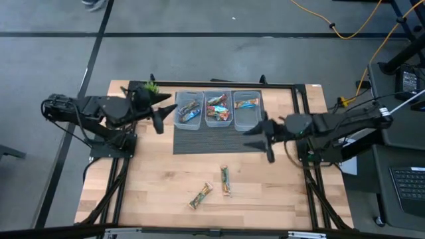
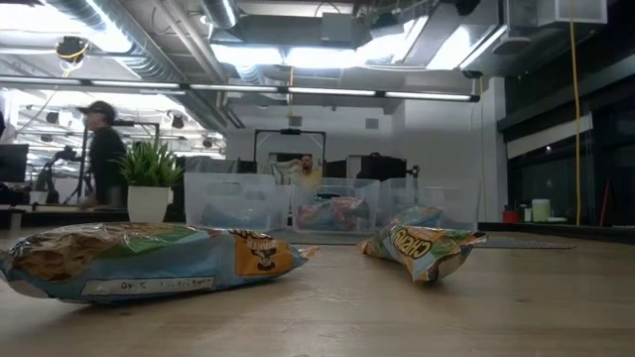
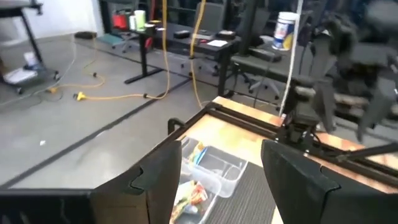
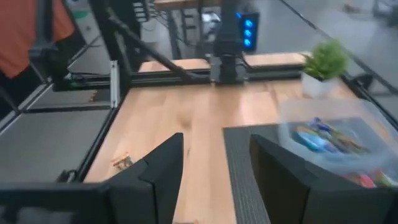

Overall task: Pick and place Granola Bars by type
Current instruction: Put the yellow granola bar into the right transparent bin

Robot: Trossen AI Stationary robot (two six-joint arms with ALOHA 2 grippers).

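2 loose granola bars are left on the bare wooden table [image 1: 153,186], both toward the front edge and well apart from the bins. order below is big to small.

dark ribbed mat [image 1: 209,139] sits mid-table, 3 clear bins [image 1: 218,109] in a row along its back edge, already holding sorted bars. small potted plant [image 1: 151,87] is at the back-left corner, out of the way.

right gripper [image 1: 260,137] hovers over the mat's right end, fingers spread wide, nothing between them. left gripper [image 1: 161,111] hangs just beside the left bin, also wide and empty.

bar 1 [image 1: 226,180] lies with its long axis running front-to-back; bar 2 [image 1: 200,196] lies just left of it, tilted on a diagonal. both are forward and left of the right gripper, forward and right of the left one.

my read: right arm is nearer to bar 1, a straight drop toward the front edge, with nothing in the path. bar 2 looks roughly mid-way between the arms. wrist needs rotating to close across the short axis.
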